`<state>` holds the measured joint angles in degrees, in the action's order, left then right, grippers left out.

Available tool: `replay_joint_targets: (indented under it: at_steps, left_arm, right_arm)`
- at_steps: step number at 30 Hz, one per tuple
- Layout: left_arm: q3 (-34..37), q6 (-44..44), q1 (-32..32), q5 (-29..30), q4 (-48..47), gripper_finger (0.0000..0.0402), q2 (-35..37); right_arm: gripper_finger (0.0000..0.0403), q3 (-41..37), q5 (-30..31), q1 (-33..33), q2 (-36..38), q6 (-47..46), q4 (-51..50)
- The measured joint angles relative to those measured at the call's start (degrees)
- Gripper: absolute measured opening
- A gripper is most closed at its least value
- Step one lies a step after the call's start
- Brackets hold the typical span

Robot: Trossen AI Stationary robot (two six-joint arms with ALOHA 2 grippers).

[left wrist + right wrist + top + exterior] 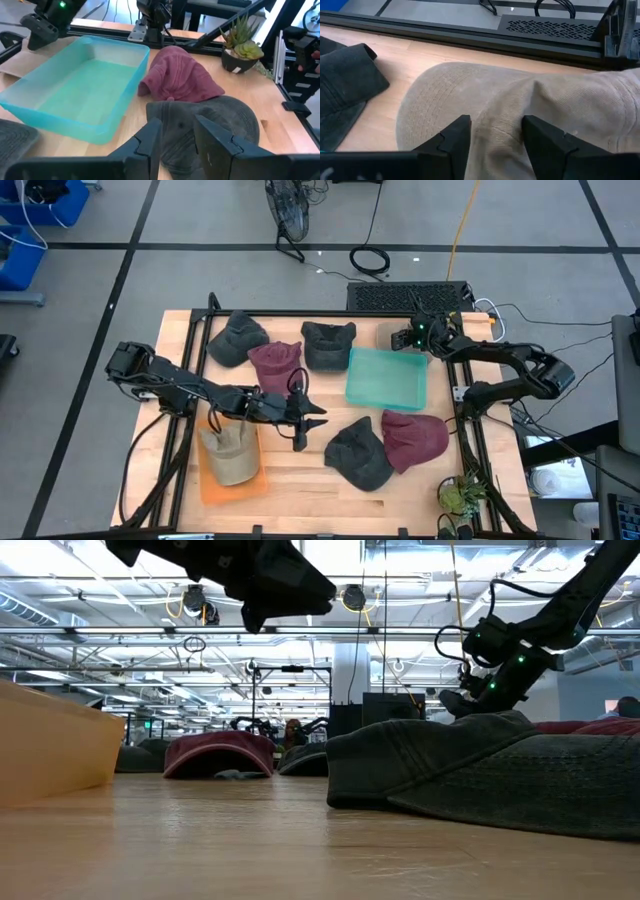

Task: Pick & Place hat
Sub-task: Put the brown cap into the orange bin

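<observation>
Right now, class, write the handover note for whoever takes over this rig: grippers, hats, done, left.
Left gripper: open, empty, near the dark grey hat.
Right gripper: open, astride a fold of the tan hat beside the teal bin.
Done: a second tan hat lies in the orange tray; the bin is empty.
Left: grip and place the tan hat.

Tan hat (530, 107) lies flat at the table's far edge, beside teal tray (386, 377).
</observation>
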<state>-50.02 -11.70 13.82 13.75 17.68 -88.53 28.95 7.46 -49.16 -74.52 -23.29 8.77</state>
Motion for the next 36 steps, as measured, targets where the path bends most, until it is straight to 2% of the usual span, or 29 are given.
replay_joint_targets:
  at_steps: [6, 15, 24, 27, 33, 36]
  left_arm:
    - [0.00, -1.06, 0.99, 2.83, -2.24, 0.0115, 0.00]
    - [0.00, -3.57, 1.14, 4.33, -4.22, 0.0115, 0.00]
    - [0.00, -3.86, 2.91, 8.86, -5.53, 0.0115, 0.00]
    - [0.00, -3.90, 3.36, 9.85, -5.67, 0.0115, 0.00]
    - [0.00, -3.91, 4.10, 11.56, -5.65, 0.0115, 0.00]
    - [0.00, -3.74, 4.34, 11.83, -5.67, 0.0115, 0.00]
  right_arm:
    - [0.0127, -0.02, -0.11, 0.01, -1.04, -1.81, -0.02]
    - [0.0118, -0.02, -0.08, 0.01, -2.71, -0.05, 1.05]
    - [0.0035, -0.07, -0.21, 0.01, -2.46, 5.54, 2.90]
    - [0.0008, -0.09, -0.22, 0.04, -1.14, 7.91, 2.05]
    - [0.0009, -0.11, -0.25, 0.12, 5.00, 12.67, 0.69]
    - [0.0004, -0.11, -2.94, 0.17, 9.12, 16.35, 0.01]
